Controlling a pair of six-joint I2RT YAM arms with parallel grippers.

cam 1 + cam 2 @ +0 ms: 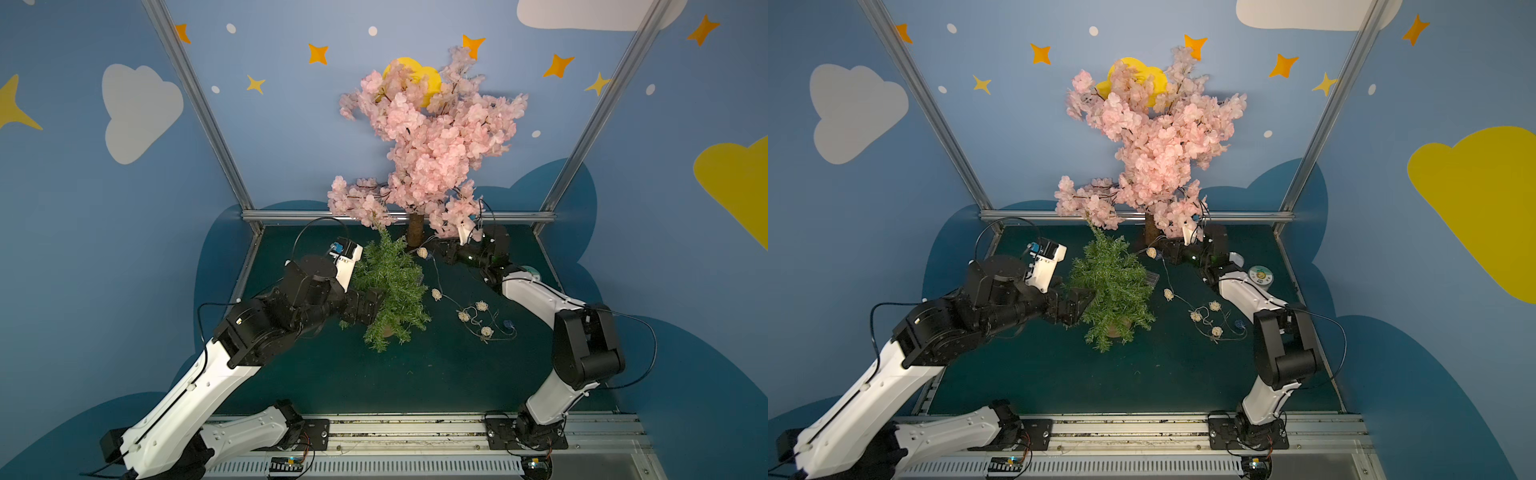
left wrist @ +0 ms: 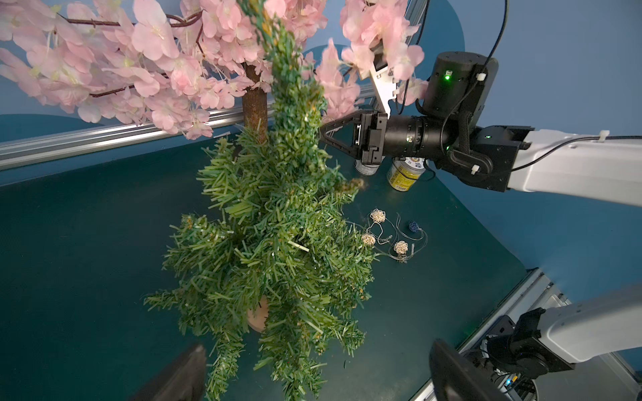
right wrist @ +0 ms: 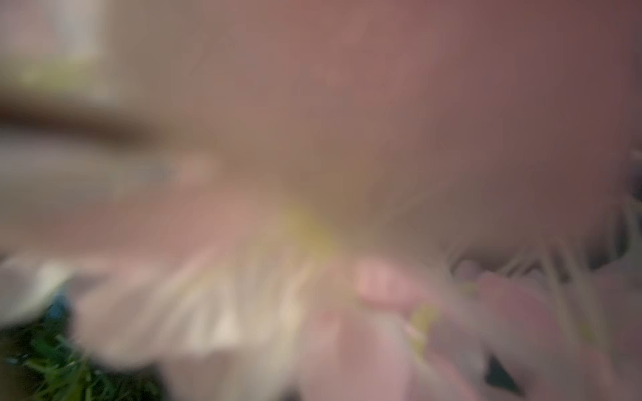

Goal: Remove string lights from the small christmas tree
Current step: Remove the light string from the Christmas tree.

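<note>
String lights [image 1: 464, 316] lie loose on the dark green tabletop [image 1: 332, 374], off the small christmas tree [image 1: 392, 286] and to its right. The nearest part is a tangle of thin wire with three cream woven balls and one blue ball, seen in both top views and in the left wrist view [image 2: 368, 239]. From there the wire runs away past a single cream ball toward another cream ball just beside the tip of the right tool [image 1: 434, 245]. A clear battery box [image 1: 1152, 277] lies against the tree's right side.

The small christmas tree stands on its tan pot near the middle of the tabletop, with no balls visible on its branches. The left tool [image 1: 374, 307] is at the tree's left flank, released, its jaws wide apart with needles between them and nothing clamped.

Farther back the right tool is clenched, its jaws pressed together low under the blossoms; whether it pinches the wire cannot be told. The right wrist view is a blur of pink petals.

Behind that arm stand two small cans [image 2: 403, 175]. At the back edge rises the pink blossom tree [image 1: 432, 137], in front of the blue wall [image 1: 270, 124] painted with stars and clouds
</note>
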